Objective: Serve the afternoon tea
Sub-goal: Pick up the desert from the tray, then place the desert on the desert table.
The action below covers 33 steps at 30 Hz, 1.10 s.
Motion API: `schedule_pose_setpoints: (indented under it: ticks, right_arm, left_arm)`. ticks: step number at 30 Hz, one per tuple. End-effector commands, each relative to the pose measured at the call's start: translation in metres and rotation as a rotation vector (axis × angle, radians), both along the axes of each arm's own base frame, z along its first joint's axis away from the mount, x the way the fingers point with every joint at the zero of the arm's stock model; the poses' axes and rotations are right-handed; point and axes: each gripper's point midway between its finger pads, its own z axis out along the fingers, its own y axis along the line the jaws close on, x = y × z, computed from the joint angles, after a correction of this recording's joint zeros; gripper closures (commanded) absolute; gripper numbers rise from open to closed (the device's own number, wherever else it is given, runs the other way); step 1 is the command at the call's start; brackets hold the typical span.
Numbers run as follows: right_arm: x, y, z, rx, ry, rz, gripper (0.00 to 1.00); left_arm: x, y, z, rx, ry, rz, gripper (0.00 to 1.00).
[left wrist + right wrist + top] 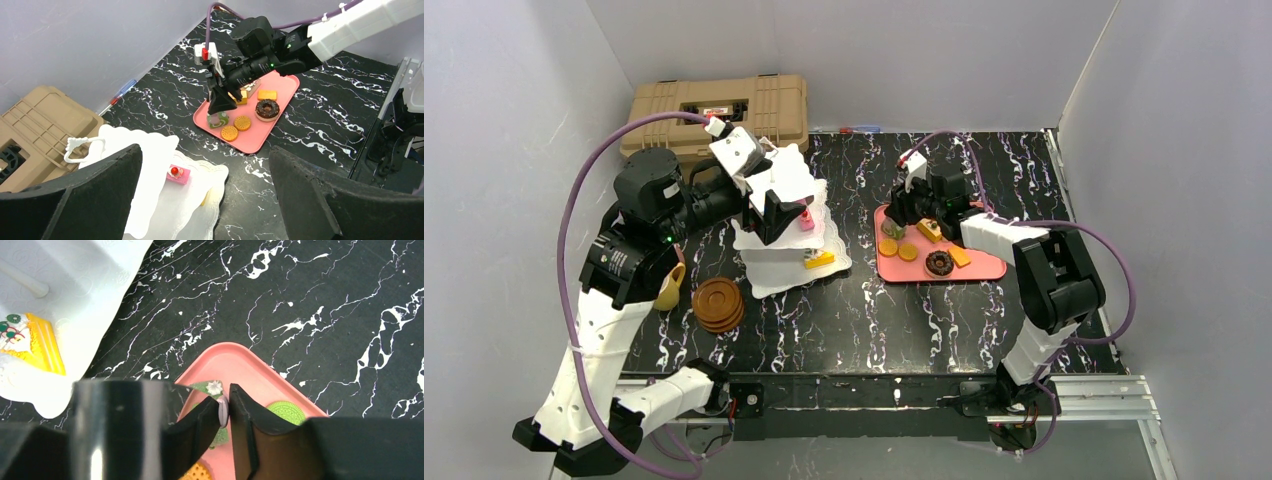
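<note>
The white tiered stand (776, 262) is at the left centre, with a pink cake (178, 173) on one plate and a yellow cake (819, 261) on a lower one. My left gripper (769, 215) hovers over the stand, jaws wide open and empty (205, 150). On the pink tray (984, 268) lie a chocolate donut (267, 108), orange biscuits (242, 122) and a green pastry (214, 387). My right gripper (223, 410) is down at the tray's left corner, its jaws pinched on a small lilac disc on the green pastry. A yellow cup (670, 290) and stacked brown saucers (718, 304) sit left of the stand.
A tan ribbed hard case (724, 110) stands at the back left against the wall. A green round biscuit (286, 411) lies just right of my right fingers. Grey walls close in the left, back and right sides.
</note>
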Motion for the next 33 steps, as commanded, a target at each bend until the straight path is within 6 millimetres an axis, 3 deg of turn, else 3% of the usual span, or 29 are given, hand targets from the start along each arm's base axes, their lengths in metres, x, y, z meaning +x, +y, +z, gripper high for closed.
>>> schedule_pose_setpoints:
  ticks: [1,4,5,10,16,19,24,28,33]
  right_arm:
    - [0.011,-0.002,0.013,0.011,-0.085,-0.024,0.59]
    - [0.011,-0.004,0.017,0.016,-0.108,-0.034,0.78]
    - [0.011,-0.005,0.019,0.019,-0.112,-0.036,0.80]
    - [0.007,-0.002,0.043,0.064,-0.143,-0.037,0.85]
    - [-0.016,0.018,0.099,0.111,-0.185,0.013,0.85]
    - [-0.038,0.035,0.131,0.152,-0.204,0.055,0.85]
    - [-0.096,0.076,0.177,0.230,-0.253,0.156,0.84]
    - [-0.137,0.110,0.199,0.295,-0.271,0.218,0.83]
    - [-0.164,0.146,0.215,0.343,-0.342,0.251,0.83]
  left_arm:
    - [-0.003,0.005,0.008,-0.008,-0.040,0.007,0.05]
    - [-0.003,0.005,0.009,-0.010,-0.042,0.012,0.05]
    - [-0.003,0.006,0.009,-0.012,-0.042,0.013,0.05]
    - [-0.003,0.006,0.010,-0.013,-0.048,0.017,0.06]
    - [-0.003,0.008,0.011,-0.019,-0.043,0.028,0.06]
    - [0.001,0.009,0.008,-0.020,-0.030,0.051,0.06]
    - [0.016,0.017,0.001,-0.008,-0.002,0.117,0.06]
    - [0.033,0.031,-0.006,-0.001,0.047,0.194,0.06]
    - [0.051,0.047,-0.014,-0.011,0.116,0.267,0.06]
